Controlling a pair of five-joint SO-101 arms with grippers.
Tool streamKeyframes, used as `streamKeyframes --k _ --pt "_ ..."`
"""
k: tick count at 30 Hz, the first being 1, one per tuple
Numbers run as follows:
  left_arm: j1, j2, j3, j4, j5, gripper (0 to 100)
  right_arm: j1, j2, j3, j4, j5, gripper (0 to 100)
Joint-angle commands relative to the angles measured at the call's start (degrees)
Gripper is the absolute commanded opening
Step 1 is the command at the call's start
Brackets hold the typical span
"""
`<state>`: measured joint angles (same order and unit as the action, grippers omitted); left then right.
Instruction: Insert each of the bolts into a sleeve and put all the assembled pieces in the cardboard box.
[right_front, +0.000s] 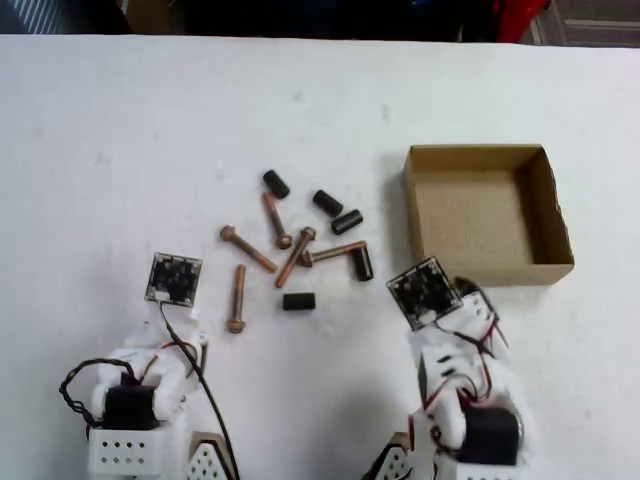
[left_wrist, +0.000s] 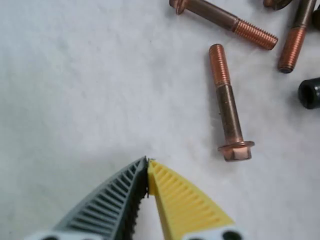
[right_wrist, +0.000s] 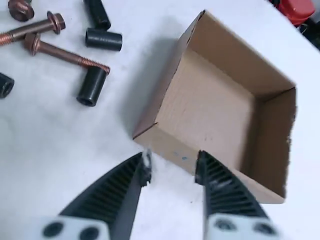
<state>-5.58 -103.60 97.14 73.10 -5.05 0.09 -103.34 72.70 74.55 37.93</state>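
Looking at a white worktop (right_front: 110, 110) carrying everything. Got the cardboard box (right_front: 490, 268) sitting open-topped on the right arm's side, nothing inside, just beside the parts heap. Seeing the left claw (left_wrist: 148, 167) pressed together on nothing, hanging over bare worktop near the lone bolt (left_wrist: 227, 107), which lies a little apart from the heap with its head towards the claw. Seeing the right claw (right_wrist: 172, 162) spread, gripping nothing, hanging at the near corner of the box. Count five copper bolts (right_front: 272, 220), all loose, lying crisscross mid-worktop, two heads nearly touching. Count five black sleeves (right_front: 298, 301) scattered among them, lying on their sides. Note one bolt's threaded tip (right_wrist: 100, 66) butting against an angled sleeve (right_wrist: 92, 85); reads as contact only, not inserted. Judging from that: still at the very first step, with nothing assembled and nothing boxed. Next move probably calls for spreading the left claw and coming down across the lone bolt's shank, leaving the threaded end free. Then picking a separate sleeve with the right claw, gripping it mid-body so the bore stays open. Then lining up bore and thread on one axis before pushing; expect rolling on the smooth worktop if nudged off-centre. Regarding writing: can make out faint bluish marks (right_wrist: 179, 156) on the box's outer wall, too small to read. Nothing else legible on bolts or sleeves.
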Motion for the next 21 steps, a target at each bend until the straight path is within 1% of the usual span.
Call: streamKeyframes --k 1,4,8,10,15,21 --pt "-0.22 -0.57 -0.09 0.53 0.0 2 -0.22 0.66 -8.7 1.27 0.62 18.0" --pt "-0.22 -0.57 -0.09 0.53 0.0 2 -0.48 2.95 -12.57 1.1 0.62 16.1" --pt "-0.22 -0.57 -0.09 0.53 0.0 2 -0.57 14.02 -18.9 1.01 0.44 16.2" --pt "-0.22 -0.57 -0.09 0.53 0.0 2 -1.89 21.76 -22.68 1.01 -2.02 16.2" --pt "-0.22 -0.57 -0.09 0.53 0.0 2 -8.22 40.48 -30.59 1.01 -7.21 16.0" --pt "-0.22 -0.57 -0.09 0.53 0.0 2 -12.7 58.33 -37.01 0.92 -13.54 16.1"
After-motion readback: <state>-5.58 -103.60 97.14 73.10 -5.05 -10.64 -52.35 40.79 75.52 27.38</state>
